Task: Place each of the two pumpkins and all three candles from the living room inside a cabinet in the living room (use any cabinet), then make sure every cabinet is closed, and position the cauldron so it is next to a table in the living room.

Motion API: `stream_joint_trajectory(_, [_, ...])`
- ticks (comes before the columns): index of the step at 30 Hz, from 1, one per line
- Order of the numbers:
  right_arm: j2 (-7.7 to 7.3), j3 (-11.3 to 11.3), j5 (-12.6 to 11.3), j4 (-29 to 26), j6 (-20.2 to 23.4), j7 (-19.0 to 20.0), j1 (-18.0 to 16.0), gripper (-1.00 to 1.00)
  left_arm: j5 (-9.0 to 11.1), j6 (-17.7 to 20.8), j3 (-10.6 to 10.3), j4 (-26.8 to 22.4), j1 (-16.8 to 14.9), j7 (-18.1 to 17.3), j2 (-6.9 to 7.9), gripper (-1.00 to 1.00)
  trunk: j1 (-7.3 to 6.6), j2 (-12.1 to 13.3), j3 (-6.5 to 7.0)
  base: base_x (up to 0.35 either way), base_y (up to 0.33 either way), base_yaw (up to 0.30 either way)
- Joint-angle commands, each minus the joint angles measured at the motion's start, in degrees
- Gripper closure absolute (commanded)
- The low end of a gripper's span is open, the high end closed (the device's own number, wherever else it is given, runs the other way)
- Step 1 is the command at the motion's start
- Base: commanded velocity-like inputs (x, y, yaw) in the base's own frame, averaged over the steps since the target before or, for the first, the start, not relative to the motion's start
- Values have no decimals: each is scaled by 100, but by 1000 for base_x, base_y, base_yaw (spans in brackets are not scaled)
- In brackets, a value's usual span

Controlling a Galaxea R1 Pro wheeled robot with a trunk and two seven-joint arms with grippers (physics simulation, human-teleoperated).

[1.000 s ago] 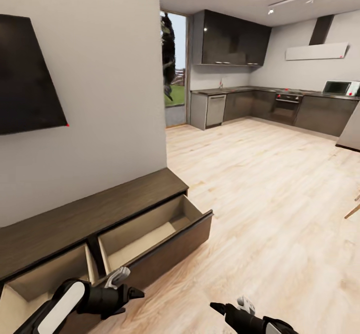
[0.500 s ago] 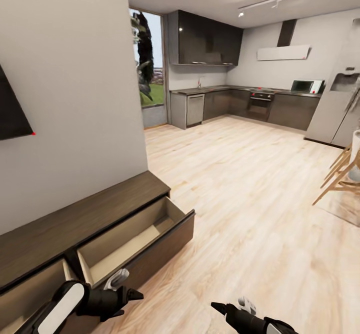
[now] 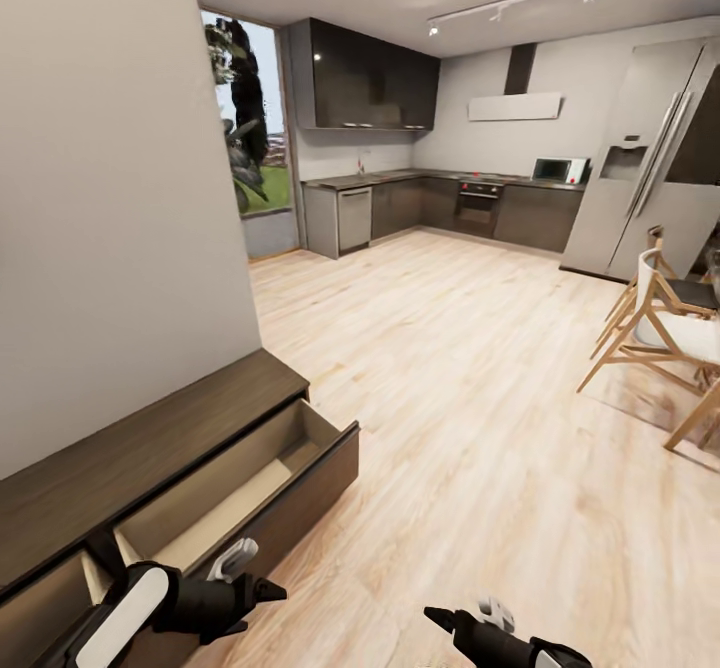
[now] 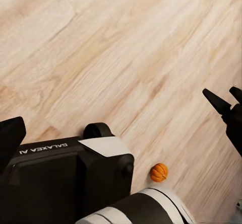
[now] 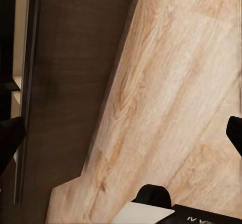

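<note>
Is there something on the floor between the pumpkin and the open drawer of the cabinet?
The pumpkin lies on bare floor beside the robot's own body, seen by the left wrist camera. No picture shows pumpkin and cabinet together, so the path between them cannot be judged.

The floor [image 3: 480,368] is pale wood plank with a visible grain and a soft sheen, while the cabinet [image 3: 140,448] has a dark brown, matt wood-grain top and drawer fronts, with smooth light beige drawer interiors. The kitchen wall units [image 3: 365,76] look glossy and dark, the fridge [image 3: 650,168] has a brushed grey metallic look, and the chairs [image 3: 655,333] have light wooden legs. The left gripper [image 3: 270,591] and right gripper [image 3: 437,615] are matt black with smooth white plastic-looking shells, and the small pumpkin [image 4: 159,172] has a ribbed, matt orange skin.
</note>
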Motion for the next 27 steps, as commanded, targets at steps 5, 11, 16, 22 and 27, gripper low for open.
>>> stream_joint_trajectory(5, [-3,35,-62,3,38,4,-3,-100,-257,-72,2,-2,-3,-33,1,-100,-111,199,71,0,0,-245])
stream_joint_trajectory(11, [-3,35,-68,6,-22,-1,-3,-100,-576,-268,-7,263,-13,-32,-40,-100,-243,440,162,0,0,-217])
stream_joint_trajectory(16, [-3,35,-72,52,-49,-1,-3,-100,-613,-333,-20,351,-20,-27,-103,-100,-352,640,243,0,0,-103])
stream_joint_trajectory(22, [-3,27,-104,123,-59,7,-3,-100,-823,-438,-16,366,-21,169,-175,-100,-484,881,350,0,0,-11])
stream_joint_trajectory(27, [-3,26,-76,128,-246,38,-3,-100,-899,-525,-16,367,-21,598,-314,-100,-594,1081,440,0,0,-1])
